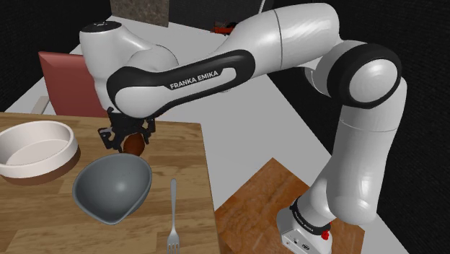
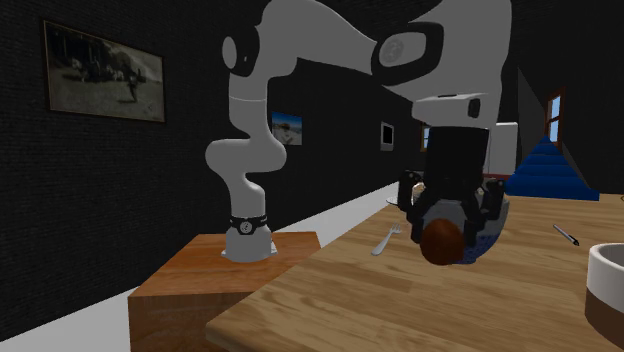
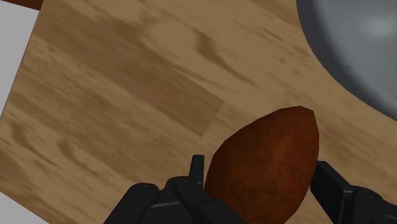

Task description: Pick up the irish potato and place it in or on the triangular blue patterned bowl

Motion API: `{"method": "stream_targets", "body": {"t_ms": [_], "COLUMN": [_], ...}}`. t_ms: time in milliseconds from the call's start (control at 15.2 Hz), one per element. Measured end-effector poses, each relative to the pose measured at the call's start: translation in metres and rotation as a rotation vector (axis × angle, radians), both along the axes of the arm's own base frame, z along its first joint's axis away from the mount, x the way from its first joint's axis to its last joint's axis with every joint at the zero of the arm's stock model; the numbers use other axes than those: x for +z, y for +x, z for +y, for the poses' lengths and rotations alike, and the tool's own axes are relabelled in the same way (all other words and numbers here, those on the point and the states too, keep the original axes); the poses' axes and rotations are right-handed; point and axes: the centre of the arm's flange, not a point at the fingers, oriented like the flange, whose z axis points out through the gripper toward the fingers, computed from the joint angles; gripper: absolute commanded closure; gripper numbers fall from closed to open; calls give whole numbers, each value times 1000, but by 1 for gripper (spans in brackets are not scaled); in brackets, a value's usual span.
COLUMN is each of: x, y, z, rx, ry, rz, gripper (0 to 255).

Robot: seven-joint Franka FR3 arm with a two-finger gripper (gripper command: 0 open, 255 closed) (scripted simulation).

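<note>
Firmly grips the reddish-brown potato [image 3: 264,168] with the tool [image 3: 262,184], black fingers [image 3: 196,172] clenched against either side of it. Hangs pointing down over the wooden counter [image 1: 180,144], with the potato lifted off the wood (plainest in the second exterior view). Hovers just beside the rim of the grey bowl [image 1: 112,189], not over its hollow. Shares the counter with a fork [image 1: 172,216] lying at the bowl's right in the shoulder view, and a round white dish [image 1: 36,148] at that view's left edge.
</note>
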Motion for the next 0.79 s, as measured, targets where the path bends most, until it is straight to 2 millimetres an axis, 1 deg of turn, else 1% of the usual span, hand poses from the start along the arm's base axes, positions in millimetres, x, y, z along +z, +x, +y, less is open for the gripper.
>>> {"method": "stream_targets", "body": {"t_ms": [792], "x": [62], "y": [0], "z": [-1], "rx": [0], "ry": [0], "rz": [0], "gripper": [255]}}
